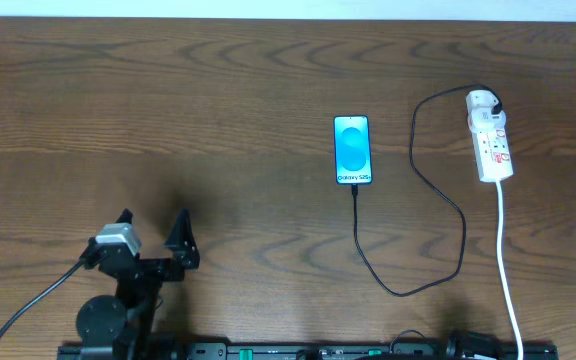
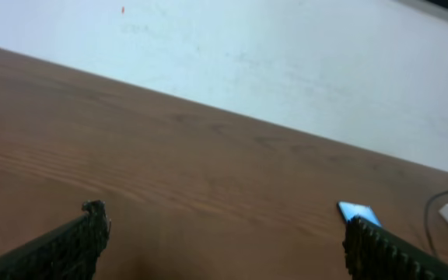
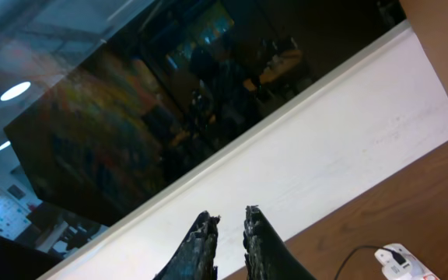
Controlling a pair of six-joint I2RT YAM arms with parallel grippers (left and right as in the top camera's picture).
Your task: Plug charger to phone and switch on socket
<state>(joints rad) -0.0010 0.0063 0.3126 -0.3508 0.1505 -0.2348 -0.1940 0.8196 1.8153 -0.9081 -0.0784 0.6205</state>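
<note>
phone [image 1: 353, 148] screen-up, lit; charger [image 1: 356, 215] tip meets the phone's bottom edge, cable loops right of the phone over to the socket [image 1: 492, 145]. left gripper [image 1: 153, 216] well down-left of the phone, jaws spread wide, empty. right gripper [image 3: 229, 215] pinched almost together, gripping nothing

Even lighting, soft shadows, wrist cams blurry, glass [image 3: 115, 124] w/ reflections
</note>
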